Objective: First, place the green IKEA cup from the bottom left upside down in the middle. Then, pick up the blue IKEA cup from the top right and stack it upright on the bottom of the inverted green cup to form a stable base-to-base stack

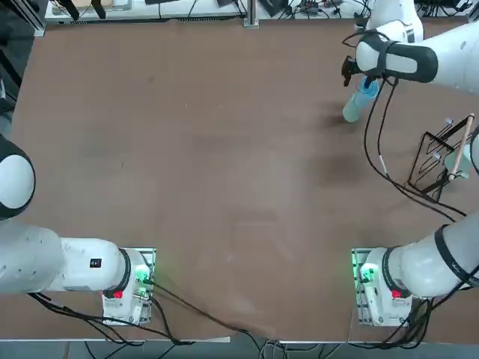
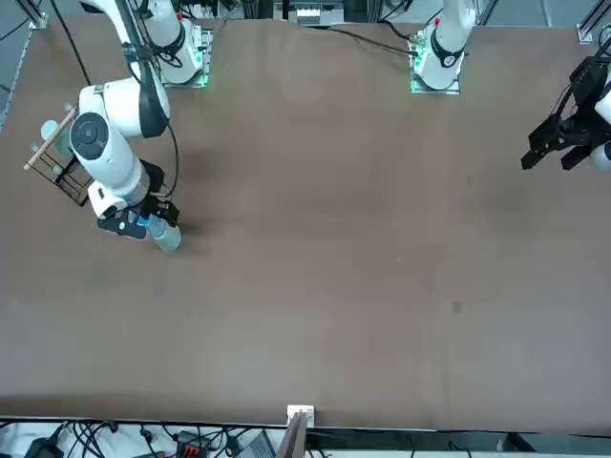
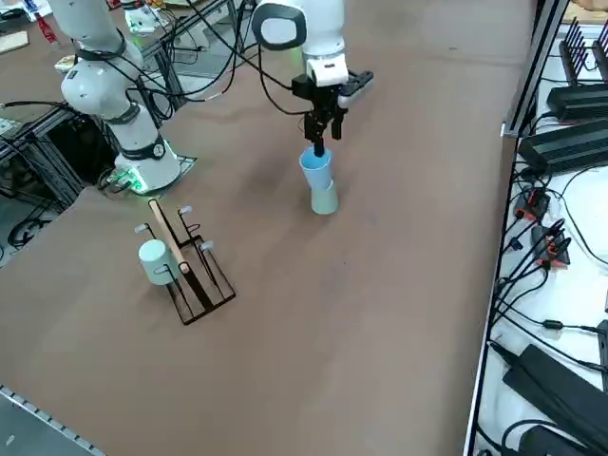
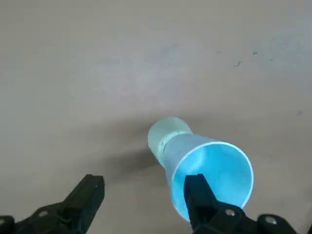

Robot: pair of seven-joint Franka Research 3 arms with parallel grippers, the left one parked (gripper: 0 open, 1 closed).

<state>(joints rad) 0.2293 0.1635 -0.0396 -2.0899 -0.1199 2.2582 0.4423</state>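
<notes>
Top view: right gripper (image 1: 358, 81), one, open, its fingers spread and closed on nothing. Blue cup (image 1: 367, 88), one, bright sky-blue, directly under the gripper. Green cup (image 1: 352, 113), one, pale mint, beneath the blue one. Black wire rack (image 1: 435, 161) with wooden bar (image 1: 462, 146), one, well apart from the gripper, toward the robot's right and nearer the arm's base. Pale cup (image 1: 458, 161), one, at the rack, partly covered by the bar. Brown table (image 1: 217, 172), one, extending below and around the gripper.

Front view: right gripper, low over the stacked pair, its black body partly hiding the blue cup. Green cup, below the gripper and less covered. Rack and pale cup, off to the gripper's right-arm side, behind it toward the base.

Right side view: blue cup, upright, mouth toward the gripper, a fingertip at its rim. Green cup, inverted on the table, bearing the blue one — base to base. Rack, nearer this camera than the gripper, the pale cup beside its bar.

Right wrist view: fingers, two, black, wide apart. One overlapped the blue cup's mouth; the other stood outside the cup, clear of its wall — no grip. Whether the first touched the cup could not be told.
</notes>
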